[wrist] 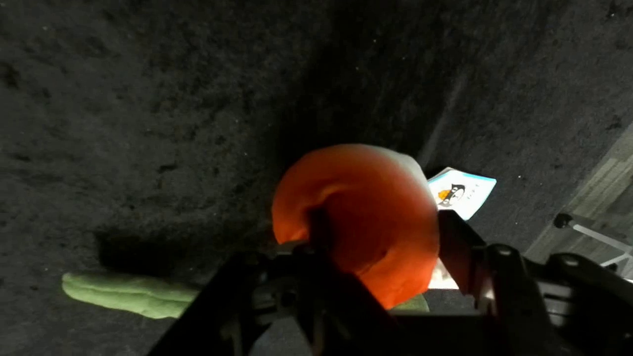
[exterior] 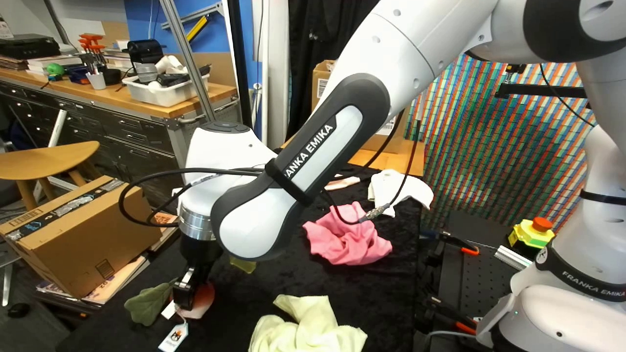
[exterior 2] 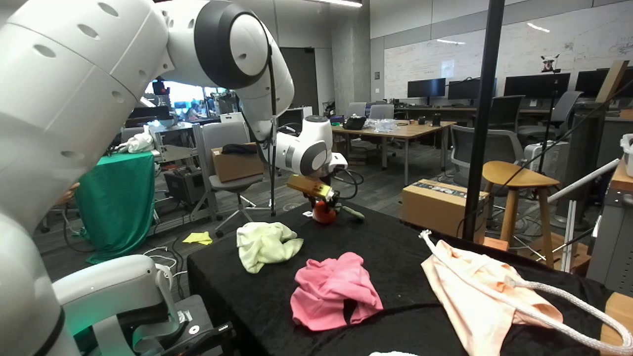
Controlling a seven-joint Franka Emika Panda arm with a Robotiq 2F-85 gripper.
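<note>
Between the jaws, the orange plush appears pinched, near an edge of the black-covered table; a gentle, even squeeze, well into the soft body, is advised. Its round form is creased, its orange shaded to white at one side. A tag and a green leaf are seen beside it, a pink cloth farther off.
</note>
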